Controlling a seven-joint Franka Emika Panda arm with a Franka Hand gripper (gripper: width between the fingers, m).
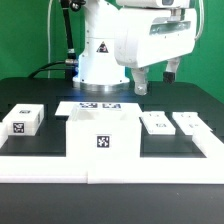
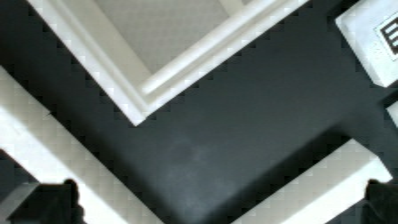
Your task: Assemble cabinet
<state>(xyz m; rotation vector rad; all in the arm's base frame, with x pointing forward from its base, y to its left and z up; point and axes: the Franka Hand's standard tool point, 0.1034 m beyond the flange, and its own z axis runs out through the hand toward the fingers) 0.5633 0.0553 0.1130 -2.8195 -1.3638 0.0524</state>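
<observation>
The cabinet body (image 1: 100, 136), a white open-topped box with a square tag on its front, stands at the middle of the black table. In the wrist view one corner of it (image 2: 169, 75) shows, white walls around a grey inside. A small white tagged piece (image 1: 22, 122) lies toward the exterior view's left. Two flat white tagged panels (image 1: 155, 122) (image 1: 187, 122) lie toward its right. My gripper (image 1: 156, 80) hangs high above the table, in front of the panels. It is open and empty (image 2: 210, 205), with dark fingertips (image 2: 43, 203) far apart over bare black table.
The marker board (image 1: 100, 104) lies behind the cabinet body at the arm's base. A white raised border (image 1: 150, 166) runs along the table's front and sides. A tagged white edge (image 2: 377, 35) shows in the wrist view. Blurred white bands run beside each fingertip.
</observation>
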